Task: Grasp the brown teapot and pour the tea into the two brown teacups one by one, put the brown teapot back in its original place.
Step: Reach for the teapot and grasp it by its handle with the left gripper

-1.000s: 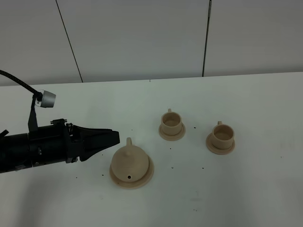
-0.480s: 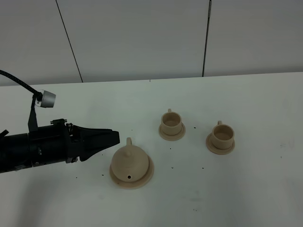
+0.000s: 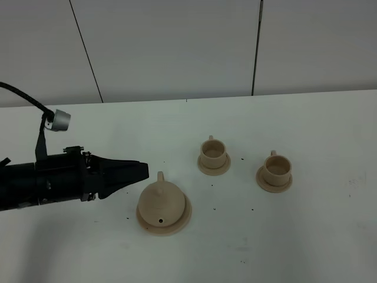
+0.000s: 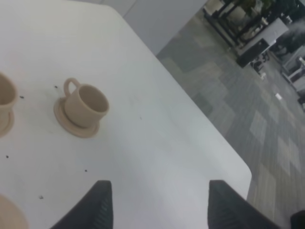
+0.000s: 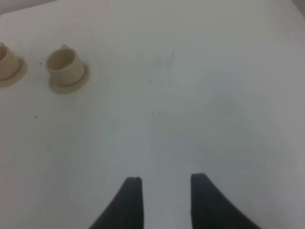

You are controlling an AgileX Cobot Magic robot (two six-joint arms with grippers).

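Exterior high view: the teapot (image 3: 161,201) sits on its big saucer (image 3: 186,216) at 6 o'clock on the table (image 3: 306,236). It looks hard, smooth and breakable, so hold the loop handle (image 3: 159,176). At 9 o'clock, the left end effector (image 3: 144,170) is spread wide and empty. The right end effector (image 5: 164,202) is too.

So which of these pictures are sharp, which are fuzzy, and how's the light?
Exterior high view: sharp and evenly lit, with only soft shadows around the teapot. Left wrist view: the teacup is fairly crisp, while the left hand is a dark blur at the frame edge. Right wrist view: hazy all over, and the right hand is smeared too.
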